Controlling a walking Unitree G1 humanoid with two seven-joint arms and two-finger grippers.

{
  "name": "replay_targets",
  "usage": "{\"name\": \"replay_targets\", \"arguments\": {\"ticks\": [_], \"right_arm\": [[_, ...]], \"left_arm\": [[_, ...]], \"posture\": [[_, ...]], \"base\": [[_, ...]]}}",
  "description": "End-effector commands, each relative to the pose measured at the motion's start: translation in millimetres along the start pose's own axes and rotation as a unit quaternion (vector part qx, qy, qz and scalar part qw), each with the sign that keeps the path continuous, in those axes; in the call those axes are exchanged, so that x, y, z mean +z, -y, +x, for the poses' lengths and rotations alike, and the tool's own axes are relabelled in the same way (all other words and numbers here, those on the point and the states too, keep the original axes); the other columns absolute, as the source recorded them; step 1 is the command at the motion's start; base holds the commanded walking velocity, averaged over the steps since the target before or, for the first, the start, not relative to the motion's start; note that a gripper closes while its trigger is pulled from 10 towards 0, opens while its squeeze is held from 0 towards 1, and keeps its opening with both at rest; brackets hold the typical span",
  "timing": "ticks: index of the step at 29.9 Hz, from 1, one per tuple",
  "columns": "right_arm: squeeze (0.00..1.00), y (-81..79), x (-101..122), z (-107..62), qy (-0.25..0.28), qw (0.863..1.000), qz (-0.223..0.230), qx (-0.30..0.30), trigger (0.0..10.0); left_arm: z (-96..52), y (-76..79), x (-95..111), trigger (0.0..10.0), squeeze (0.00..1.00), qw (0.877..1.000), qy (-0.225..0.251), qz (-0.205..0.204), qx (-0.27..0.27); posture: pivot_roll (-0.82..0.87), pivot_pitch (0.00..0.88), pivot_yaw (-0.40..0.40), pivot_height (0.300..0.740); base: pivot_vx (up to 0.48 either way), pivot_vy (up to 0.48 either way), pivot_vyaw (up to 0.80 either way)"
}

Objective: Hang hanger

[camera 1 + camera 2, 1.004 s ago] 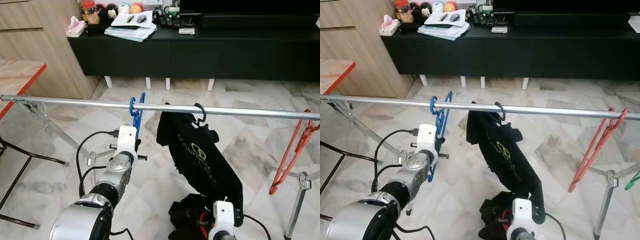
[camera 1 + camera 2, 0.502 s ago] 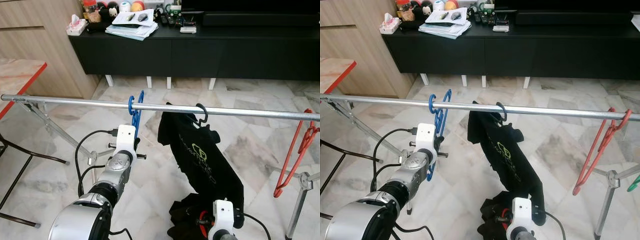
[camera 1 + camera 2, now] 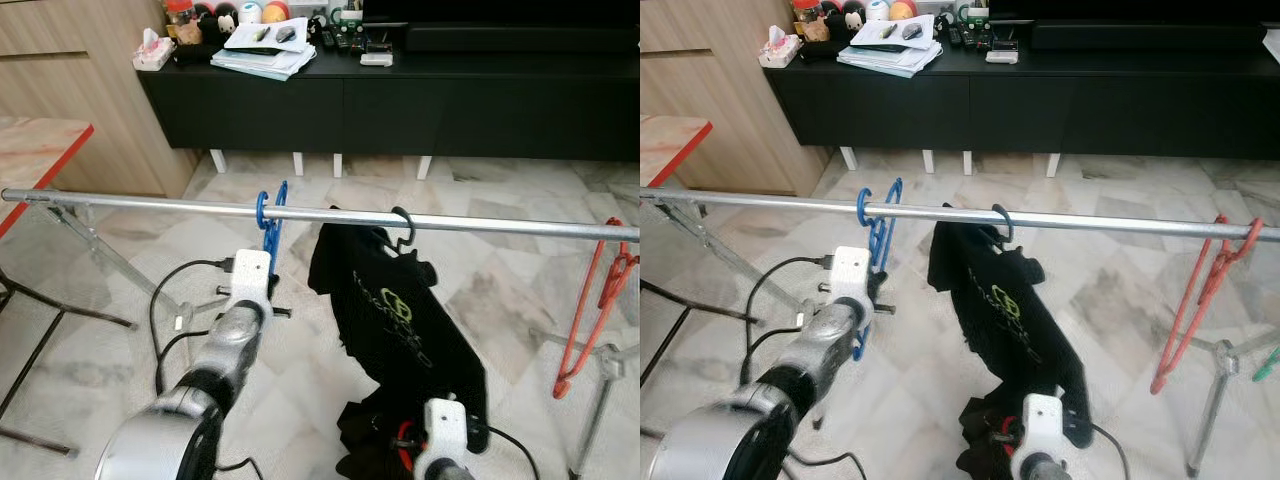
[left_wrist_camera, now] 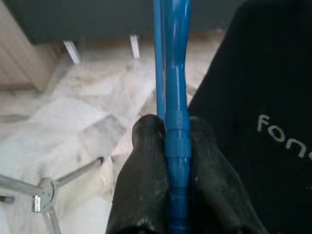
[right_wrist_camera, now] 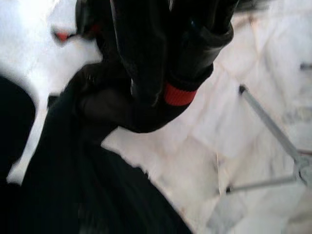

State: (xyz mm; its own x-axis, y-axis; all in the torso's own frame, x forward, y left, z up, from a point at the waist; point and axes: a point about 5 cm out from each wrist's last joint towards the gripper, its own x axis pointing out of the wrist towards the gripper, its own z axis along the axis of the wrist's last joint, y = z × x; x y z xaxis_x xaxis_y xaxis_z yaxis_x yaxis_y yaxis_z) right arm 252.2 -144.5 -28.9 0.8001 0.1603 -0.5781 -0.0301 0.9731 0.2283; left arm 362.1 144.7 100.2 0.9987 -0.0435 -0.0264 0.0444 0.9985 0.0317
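**Blue hanger on the rail, left gripper clamped on it**

The left gripper (image 4: 168,146) pinches the blue hanger (image 3: 270,225), hooked over the silver rail (image 3: 150,203) left of middle. Bare rail runs leftward. Just right hangs a black shirt (image 3: 400,310) with a green logo; lettering reads "fon". A red hanger (image 3: 590,300) sits at the rail's right end. The right gripper (image 5: 161,73): grip unclear, by dark cloth.

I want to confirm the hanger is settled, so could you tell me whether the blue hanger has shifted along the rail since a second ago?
No. The blue hanger hangs at the same spot on the rail, left of the black shirt, with the left gripper shut on it.
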Motion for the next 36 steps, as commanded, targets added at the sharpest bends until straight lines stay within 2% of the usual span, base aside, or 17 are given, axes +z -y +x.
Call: {"name": "replay_targets", "arguments": {"ticks": [1,9,10,11,12,14,19,21,23,27,28,30,31,36], "right_arm": [[0.0,-1.6,2.0,0.7,0.009,1.0,0.005,0.005,0.0],[0.0,-1.6,3.3,1.4,0.011,1.0,0.005,0.005,0.0],[0.0,-1.8,3.7,1.8,0.011,1.0,0.005,0.005,0.0],[0.0,-1.9,3.7,2.0,0.012,1.0,0.005,0.005,0.0],[0.0,-1.9,3.7,2.2,0.011,1.0,0.004,0.005,0.0],[0.0,-1.9,4.2,2.7,0.011,1.0,0.002,0.005,0.0],[0.0,-1.0,8.8,3.4,0.017,1.0,-0.002,0.004,0.0],[0.0,-0.9,10.0,3.6,0.019,1.0,-0.003,0.004,0.0],[0.0,-0.6,15.1,5.2,0.027,1.0,-0.009,0.003,0.0],[0.0,-1.2,23.4,7.8,0.036,0.999,-0.016,0.002,0.0],[0.0,-1.4,29.0,8.8,0.043,0.999,-0.021,0.002,9.6],[0.0,-1.4,32.8,9.6,0.047,0.999,-0.025,0.001,9.6],[0.0,-1.7,38.4,10.3,0.056,0.998,-0.022,0.002,10.0],[0.0,0.9,49.3,11.7,0.07,0.997,-0.019,-0.005,10.0]], "left_arm": [[-0.7,-10.0,6.5,0.0,0.0,0.999,0.027,0.016,0.006],[-2.6,-12.1,8.8,0.0,0.0,0.999,0.04,0.016,0.009],[-6.0,-12.7,4.8,1.5,0.0,0.999,0.037,0.025,0.002],[-9.9,-13.9,0.0,7.1,0.0,0.999,0.032,0.036,-0.004],[-18.4,-16.3,-11.0,10.0,0.0,0.998,0.019,0.051,-0.02],[-28.1,-22.3,-22.0,10.0,0.0,0.998,0.01,0.064,-0.026],[-51.2,-39.5,-41.7,10.0,0.0,0.998,-0.012,0.063,-0.013],[-54.9,-42.1,-44.3,10.0,0.0,0.998,-0.015,0.065,-0.011],[-70.7,-50.9,-54.4,10.0,0.0,0.998,-0.031,0.063,-0.002],[-79.4,-51.3,-59.6,10.0,0.0,0.998,-0.044,0.054,-0.004],[-81.7,-50.1,-62.3,10.0,0.0,0.998,-0.049,0.043,-0.003],[-82.1,-49.2,-63.6,10.0,0.0,0.998,-0.053,0.036,-0.003],[-82.8,-47.4,-64.8,10.0,0.0,0.998,-0.057,0.036,-0.004],[-83.4,-43.4,-64.7,10.0,0.0,0.997,-0.063,0.032,-0.009]], "posture": [[-0.04,0.139,0.048,0.74],[-0.05,0.126,0.05,0.74],[-0.05,0.116,0.052,0.74],[-0.05,0.114,0.053,0.74],[-0.04,0.106,0.053,0.74],[-0.04,0.096,0.053,0.74],[-0.03,0.074,0.05,0.74],[-0.03,0.074,0.05,0.74],[-0.02,0.046,0.044,0.74],[-0.02,0.023,0.047,0.74],[-0.03,0.019,0.047,0.74],[-0.03,0.013,0.047,0.74],[-0.03,0.006,0.048,0.74],[-0.03,0.0,0.049,0.74]], "base": [[0.0,0.0,0.0],[0.0,0.0,0.0],[0.0,0.0,0.0],[0.0,0.0,0.0],[0.0,0.0,0.0],[0.0,0.0,0.0],[0.0,0.0,0.0],[0.0,0.0,0.0],[0.0,0.0,0.0],[0.0,0.0,0.0],[0.0,0.0,0.0],[0.0,0.0,0.0],[0.0,0.0,0.0],[0.0,0.0,0.0]]}}
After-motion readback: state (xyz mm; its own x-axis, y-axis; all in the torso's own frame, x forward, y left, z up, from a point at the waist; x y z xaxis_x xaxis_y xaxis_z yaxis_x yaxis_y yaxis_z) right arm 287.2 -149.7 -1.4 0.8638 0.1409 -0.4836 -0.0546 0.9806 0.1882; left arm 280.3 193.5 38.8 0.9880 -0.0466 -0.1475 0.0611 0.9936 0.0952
